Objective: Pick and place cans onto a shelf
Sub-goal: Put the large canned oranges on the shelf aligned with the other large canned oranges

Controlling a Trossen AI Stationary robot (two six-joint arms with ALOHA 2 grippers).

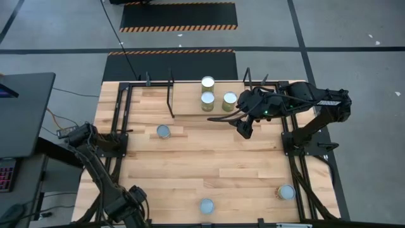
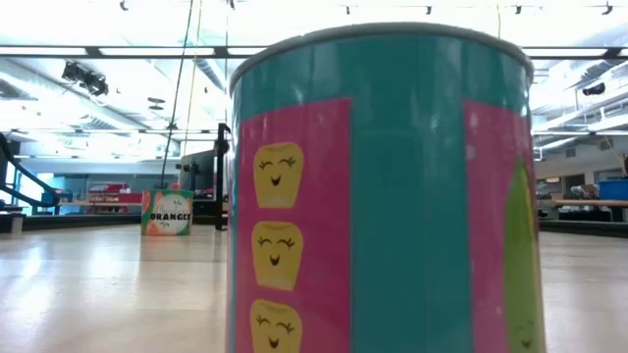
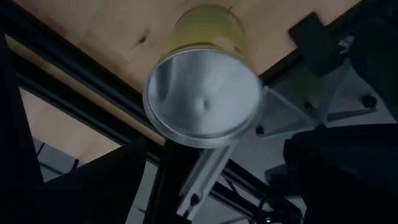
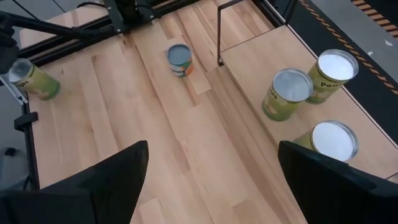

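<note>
Three cans point(image 1: 208, 98) stand on the shelf point(image 1: 190, 101). The right gripper point(image 1: 243, 130) hangs released over the counter point(image 1: 209, 164) just off the shelf's end. The left gripper point(image 1: 133, 193), well away from the shelf, is clenched on a yellow-green can point(image 3: 205, 93).

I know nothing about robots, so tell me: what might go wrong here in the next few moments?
The right end effector, open and empty, hangs close to the shelf and its three cans. A careless swing might topple them or catch the wire frame. The yellow-green can by the left end effector seems to be near the table's edge and might fall off.
</note>
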